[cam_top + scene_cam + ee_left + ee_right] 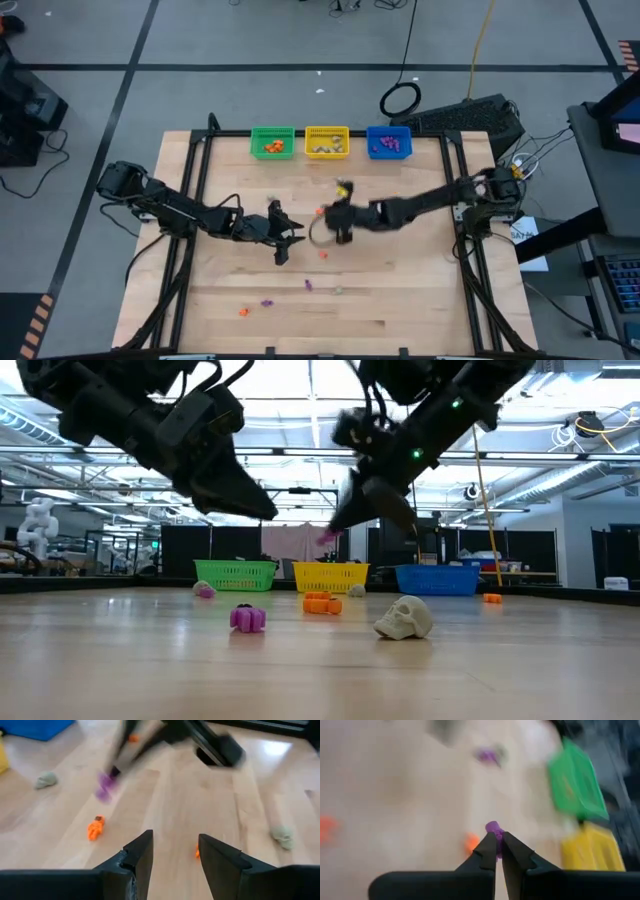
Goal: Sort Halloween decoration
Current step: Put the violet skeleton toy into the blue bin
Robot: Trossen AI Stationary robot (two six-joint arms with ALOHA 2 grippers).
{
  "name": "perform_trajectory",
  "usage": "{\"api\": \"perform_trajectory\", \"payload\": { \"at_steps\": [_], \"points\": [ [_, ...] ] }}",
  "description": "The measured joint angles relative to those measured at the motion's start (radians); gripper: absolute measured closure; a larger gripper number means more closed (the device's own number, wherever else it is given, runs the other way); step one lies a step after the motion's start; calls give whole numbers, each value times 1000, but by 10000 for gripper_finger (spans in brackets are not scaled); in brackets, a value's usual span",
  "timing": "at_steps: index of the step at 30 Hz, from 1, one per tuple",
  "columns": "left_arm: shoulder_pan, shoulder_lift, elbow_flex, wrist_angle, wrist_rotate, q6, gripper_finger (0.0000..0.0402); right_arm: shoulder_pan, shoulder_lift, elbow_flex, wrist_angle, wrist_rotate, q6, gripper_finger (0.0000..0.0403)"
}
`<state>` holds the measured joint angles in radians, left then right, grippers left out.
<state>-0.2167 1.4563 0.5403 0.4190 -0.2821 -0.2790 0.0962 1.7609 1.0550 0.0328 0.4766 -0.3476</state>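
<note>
A: Right gripper is pinching a purple trinket at the very fingertips, hanging above the middle of the table. Left gripper is standing spread with nothing between its fingers, hovering just left of centre.

B: Handling, as a judgement?

A: The trinket is looking like hard moulded plastic: very light, stiff, probably slick. Only a sliver of it is sitting between the pads, so I am judging that it could slip or twist out in transit. I would be taking hold across the widest part of the body, fingers low to the wood.

B: Counts?

A: Three baskets along the far edge: green basket, yellow basket, blue basket, holding orange, pale and purple pieces in that order. I am not counting what is inside them; too small. Loose on the wood in the low view: one pale skull, one purple piece, one orange piece, and a few more farther back.

B: And the held piece?

A: It is matching the blue basket, well apart from it.
</note>
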Motion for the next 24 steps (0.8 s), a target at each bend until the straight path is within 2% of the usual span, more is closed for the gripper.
{"api": "perform_trajectory", "payload": {
  "at_steps": [5,11,18,21,24],
  "points": [
    [-4,0,-78,98,-27,-42,239,-166,-93,0,-192,64,70,403],
    [-4,1,-168,211,-28,-95,239,-441,-188,0,-336,61,191,403],
    [-4,1,-193,227,-27,-108,239,-757,-171,0,-349,-168,247,403],
    [-4,1,-193,227,-16,-108,239,-843,-131,0,-340,-220,249,403],
    [-4,1,-193,226,-15,-108,239,-897,-91,0,-335,-226,248,403]
  ]
}}
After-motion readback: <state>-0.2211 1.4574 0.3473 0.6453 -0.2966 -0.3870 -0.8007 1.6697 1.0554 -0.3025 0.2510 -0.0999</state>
